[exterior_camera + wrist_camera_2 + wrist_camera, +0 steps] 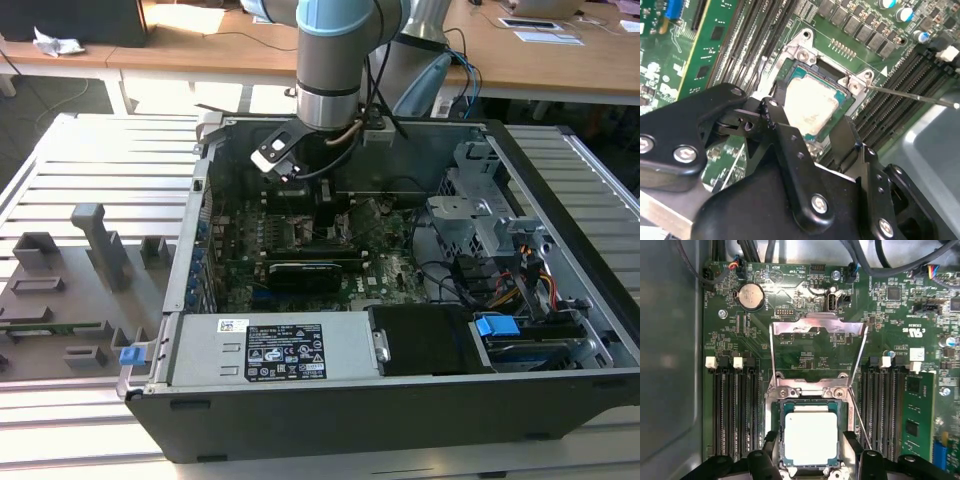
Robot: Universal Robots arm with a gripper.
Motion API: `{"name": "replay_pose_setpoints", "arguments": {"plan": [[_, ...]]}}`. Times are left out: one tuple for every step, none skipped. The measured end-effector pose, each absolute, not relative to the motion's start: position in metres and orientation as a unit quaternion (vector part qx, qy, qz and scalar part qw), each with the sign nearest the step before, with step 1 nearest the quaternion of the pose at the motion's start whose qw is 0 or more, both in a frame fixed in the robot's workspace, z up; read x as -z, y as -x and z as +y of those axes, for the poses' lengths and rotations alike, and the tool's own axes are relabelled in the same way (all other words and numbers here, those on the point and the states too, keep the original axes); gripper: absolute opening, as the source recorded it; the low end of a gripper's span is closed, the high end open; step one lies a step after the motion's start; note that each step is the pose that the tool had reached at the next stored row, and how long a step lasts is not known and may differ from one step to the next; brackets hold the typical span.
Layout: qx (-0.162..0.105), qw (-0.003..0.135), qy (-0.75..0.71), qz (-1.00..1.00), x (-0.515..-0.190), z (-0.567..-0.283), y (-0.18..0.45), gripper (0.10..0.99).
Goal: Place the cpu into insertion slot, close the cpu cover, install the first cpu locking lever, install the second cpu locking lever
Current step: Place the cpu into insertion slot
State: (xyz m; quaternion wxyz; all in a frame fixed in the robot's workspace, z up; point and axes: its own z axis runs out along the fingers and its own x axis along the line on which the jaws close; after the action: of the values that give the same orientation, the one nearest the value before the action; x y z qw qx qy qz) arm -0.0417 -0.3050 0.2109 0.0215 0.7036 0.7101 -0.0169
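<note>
My pincer point(812, 454) hangs open astride the chip point(810, 437) seated in its socket point(810, 392), the cover point(816, 324) raised.

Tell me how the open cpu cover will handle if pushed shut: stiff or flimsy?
Likely light and a bit springy: the cpu cover is a thin metal frame around a large window, so a push at one corner may twist it. It is open, hinged along the edge beside the cpu, so it should swing, not slide.
</note>
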Motion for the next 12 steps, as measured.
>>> {"name": "replay_pose_setpoints", "arguments": {"plan": [[0.017, 0.022, -0.704, 0.710, -0.2108, -0.3050, 0.0417, 0.600], [0.016, 0.021, -0.704, 0.710, -0.2109, -0.3051, 0.0417, 0.600], [0.015, 0.020, -0.704, 0.710, -0.2109, -0.3062, 0.0417, 0.533], [0.015, 0.020, -0.704, 0.710, -0.2109, -0.3072, 0.0418, 0.471], [0.015, 0.020, -0.704, 0.710, -0.2109, -0.3096, 0.0422, 0.412], [0.015, 0.020, -0.704, 0.710, -0.2109, -0.3119, 0.0428, 0.353], [0.015, 0.020, -0.703, 0.710, -0.2109, -0.3134, 0.0431, 0.353], [0.015, 0.020, -0.703, 0.710, -0.2108, -0.3142, 0.0432, 0.290], [0.015, 0.020, -0.703, 0.711, -0.2104, -0.3143, 0.0433, 0.231], [0.015, 0.020, -0.703, 0.711, -0.2095, -0.3144, 0.0433, 0.169], [0.015, 0.020, -0.702, 0.712, -0.2089, -0.3144, 0.0433, 0.110], [0.015, 0.020, -0.702, 0.712, -0.2083, -0.3144, 0.0433, 0.110]]}}
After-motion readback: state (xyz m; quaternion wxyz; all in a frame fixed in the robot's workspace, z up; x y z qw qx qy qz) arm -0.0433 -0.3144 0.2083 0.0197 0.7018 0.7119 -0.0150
